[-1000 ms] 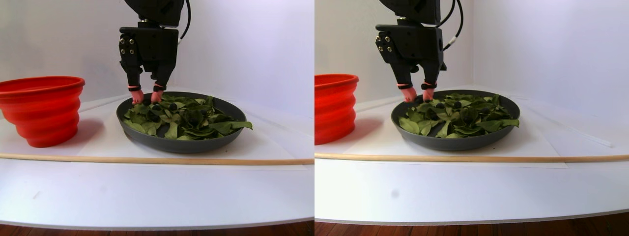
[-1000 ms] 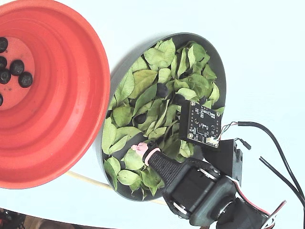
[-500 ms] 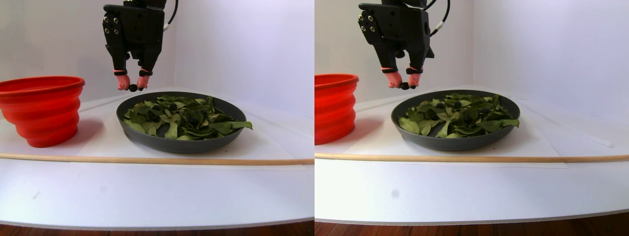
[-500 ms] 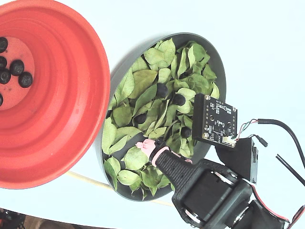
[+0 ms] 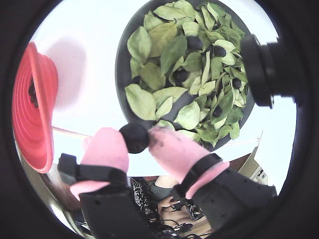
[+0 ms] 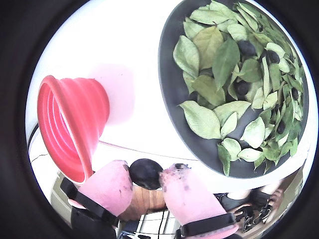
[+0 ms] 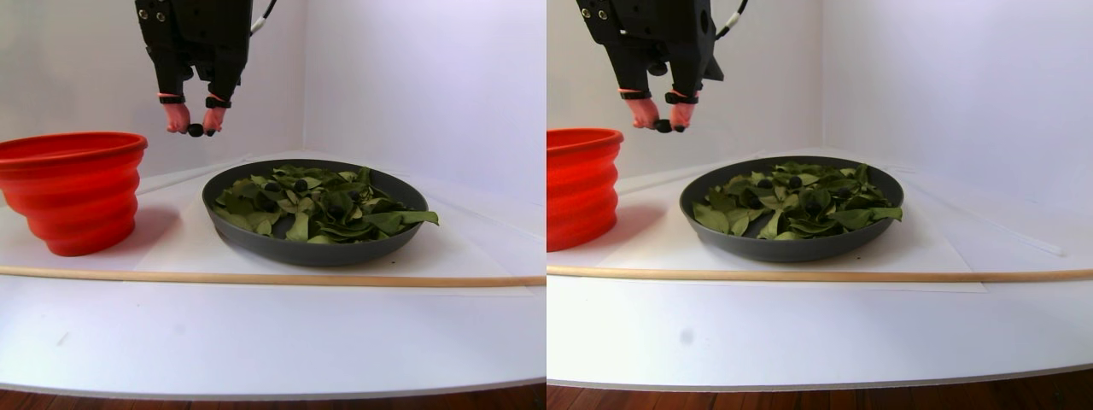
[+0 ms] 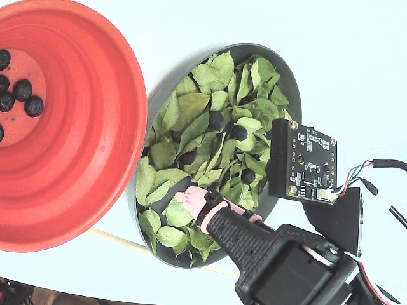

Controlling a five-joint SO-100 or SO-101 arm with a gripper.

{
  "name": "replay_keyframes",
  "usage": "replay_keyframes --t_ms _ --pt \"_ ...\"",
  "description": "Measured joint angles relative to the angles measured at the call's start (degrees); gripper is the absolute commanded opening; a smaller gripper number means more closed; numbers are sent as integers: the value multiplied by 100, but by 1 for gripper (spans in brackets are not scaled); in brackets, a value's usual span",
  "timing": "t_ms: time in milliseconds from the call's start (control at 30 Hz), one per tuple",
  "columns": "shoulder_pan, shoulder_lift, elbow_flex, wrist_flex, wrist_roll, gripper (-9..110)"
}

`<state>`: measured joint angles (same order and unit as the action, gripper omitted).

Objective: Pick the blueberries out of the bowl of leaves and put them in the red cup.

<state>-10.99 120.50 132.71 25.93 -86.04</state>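
From where I sat, the pincer [image 5: 142, 138] was clamped on one blueberry [image 5: 134, 138], the dark berry pinched between its two pink fingertips [image 5: 105, 148]. Both wrist views showed that grip plainly; the fixed view did not, since only one pink tip [image 8: 188, 197] showed there and the held berry was hidden under the arm.

The fixed view gave me what the others could not: the flat bottom of the red cup [image 8: 95, 127], with several blueberries [image 8: 23, 89] already lying in it. In a wrist view the cup [image 6: 75, 124] lay side-on and its floor was out of sight.

The stereo pair view alone showed height. The pincer [image 7: 195, 130] hung above the bowl [image 7: 282, 243], level with or slightly above the cup's rim, over the leaves by the bowl's near-cup edge, touching neither bowl nor cup. The arm came down from the top of that view with the fingers pointing down at a slant.

The bowl [image 5: 122, 59] was full of leaves [image 5: 172, 55], and more berries [image 5: 180, 75] lay among them on the side away from the cup. A thin wooden rod [image 7: 273, 278] lay on the desk in front of the bowl.
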Motion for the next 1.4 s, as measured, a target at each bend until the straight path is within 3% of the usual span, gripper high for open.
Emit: replay_keyframes --t_ms 1400 --pt "-1828 -264 -123 -1028 1222 11"
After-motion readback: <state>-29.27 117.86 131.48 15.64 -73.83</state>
